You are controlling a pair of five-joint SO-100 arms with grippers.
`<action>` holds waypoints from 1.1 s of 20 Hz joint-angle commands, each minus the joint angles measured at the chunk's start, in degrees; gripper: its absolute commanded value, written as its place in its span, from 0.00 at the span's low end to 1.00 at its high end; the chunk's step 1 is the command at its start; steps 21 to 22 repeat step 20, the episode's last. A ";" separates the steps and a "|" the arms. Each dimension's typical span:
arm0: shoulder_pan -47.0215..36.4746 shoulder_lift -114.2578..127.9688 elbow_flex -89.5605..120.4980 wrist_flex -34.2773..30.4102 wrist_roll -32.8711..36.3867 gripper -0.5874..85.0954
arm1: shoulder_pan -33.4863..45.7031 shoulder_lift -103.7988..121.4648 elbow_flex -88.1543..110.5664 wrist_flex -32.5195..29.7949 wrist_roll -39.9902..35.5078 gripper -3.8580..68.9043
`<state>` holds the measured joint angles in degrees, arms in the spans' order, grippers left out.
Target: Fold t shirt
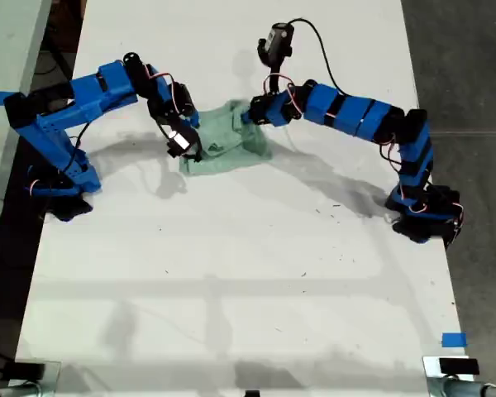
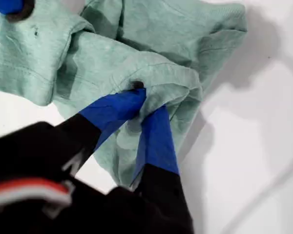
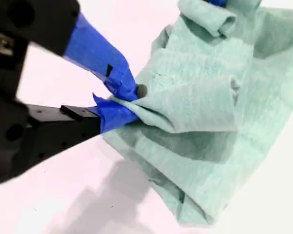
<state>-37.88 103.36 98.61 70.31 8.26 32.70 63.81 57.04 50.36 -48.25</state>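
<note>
Exterior view: a small, wrinkled, pale mint-green cloth t shirt (image 1: 227, 141) lies bunched on a white table (image 1: 231, 273), toward 12 o'clock from the table's middle.
Arms: one blue arm (image 1: 91, 95) reaches the t shirt from 9 o'clock in the exterior view, and another blue arm (image 1: 355, 116) reaches it from 3 o'clock. The wrist views do not settle which is which.
First wrist view: my first gripper (image 2: 139, 105) is clenched on a gathered fold of the t shirt, its blue-taped fingers (image 2: 158, 141) pinching the cloth.
Second wrist view: my second gripper (image 3: 124, 100) grasps a bunched edge of the t shirt, jaws closed on the fabric.
T shirt's state: crumpled in layered folds, held at two sides.
</note>
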 commanded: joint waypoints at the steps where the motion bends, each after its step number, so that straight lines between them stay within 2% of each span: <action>1: -2.55 -0.26 -1.76 -1.05 0.35 0.08 | 1.93 -0.26 -2.37 -2.46 0.79 0.07; 3: -2.64 -7.73 -5.63 3.69 -1.05 0.17 | 2.46 -0.97 -2.29 -2.46 -0.79 0.18; 4: -2.64 -9.84 -5.89 4.48 -1.41 0.19 | 2.64 -0.79 -2.29 -2.11 -1.49 0.26; 6: -3.43 -12.66 -5.89 3.96 -0.53 0.21 | 2.81 0.18 -2.29 -1.05 -2.90 0.34; 9: -6.33 -14.94 -6.24 4.13 2.72 0.21 | 3.25 2.46 -2.37 0.88 -5.36 0.39; 11: -8.09 -14.06 -7.38 6.59 3.87 0.21 | 4.31 3.87 -2.37 2.90 -6.24 0.42; 15: -7.82 -11.95 -20.74 19.16 3.60 0.20 | 6.94 8.61 -2.37 8.44 -8.00 0.44; 16: -7.56 -12.13 -24.87 22.85 3.34 0.20 | 7.56 10.46 -2.46 10.99 -7.82 0.44; 17: -7.38 -10.63 -26.02 23.29 3.52 0.20 | 8.00 12.83 -2.64 14.15 -7.38 0.44; 20: -6.94 -2.37 -23.20 23.47 3.87 0.19 | 9.05 22.41 -2.81 29.71 -2.46 0.41; 22: -6.94 -2.37 -23.20 23.47 3.87 0.19 | 9.05 22.41 -2.81 29.71 -2.46 0.41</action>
